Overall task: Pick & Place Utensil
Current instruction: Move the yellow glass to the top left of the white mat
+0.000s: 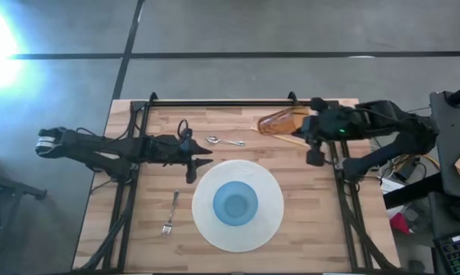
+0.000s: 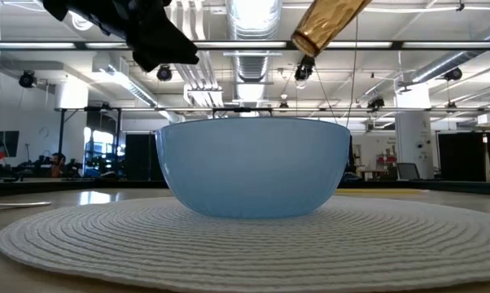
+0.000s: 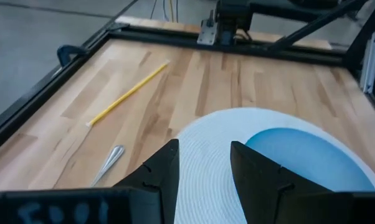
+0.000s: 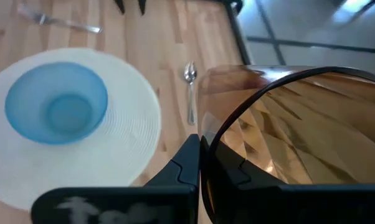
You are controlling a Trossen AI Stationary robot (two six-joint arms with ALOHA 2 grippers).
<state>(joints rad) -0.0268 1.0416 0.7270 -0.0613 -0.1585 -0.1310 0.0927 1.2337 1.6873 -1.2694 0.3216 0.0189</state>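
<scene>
On wood table (image 1: 306, 206), spoon (image 1: 224, 141) and fork (image 1: 170, 213) unplaced; my left gripper (image 3: 203, 165) half-open, empty; right gripper (image 1: 315, 137) pinches amber cup (image 1: 282, 122) rim.

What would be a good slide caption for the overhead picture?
Left gripper hangs open beside the placemat with its blue bowl; right gripper holds an amber cup over the table's back edge.
</scene>
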